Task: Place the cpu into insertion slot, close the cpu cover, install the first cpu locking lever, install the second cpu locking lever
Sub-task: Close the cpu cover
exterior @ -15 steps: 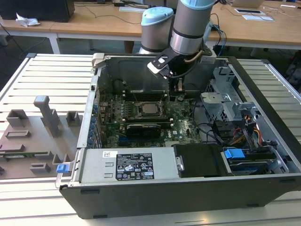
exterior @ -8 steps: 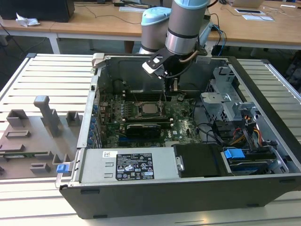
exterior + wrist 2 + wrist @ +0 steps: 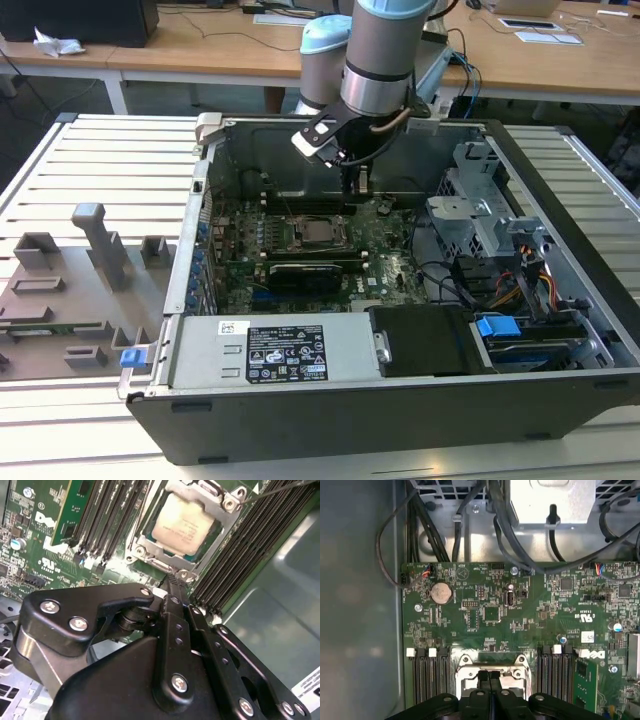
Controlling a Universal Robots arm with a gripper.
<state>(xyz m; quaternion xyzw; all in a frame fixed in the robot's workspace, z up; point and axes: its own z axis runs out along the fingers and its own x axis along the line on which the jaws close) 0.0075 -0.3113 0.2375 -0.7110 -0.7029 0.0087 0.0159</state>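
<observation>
Inside the open black computer case (image 3: 350, 420), the small pale silver-grey square cpu (image 3: 182, 525) sits in its socket on the green motherboard (image 3: 485, 605), and the thin silvery metal cpu cover (image 3: 150, 547) frames it, apparently lying flat. The black claw (image 3: 172, 578) has its tips at the cover's near edge — pressed together, with nothing visible between them. The cpu lies just ahead along the finger line. The grey arm (image 3: 378, 60) comes down from above — wrist upright.

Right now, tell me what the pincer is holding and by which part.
Nothing. The pincer is shut and empty, its tips by the edge of the cpu cover, with the cpu lying under that cover.
</observation>
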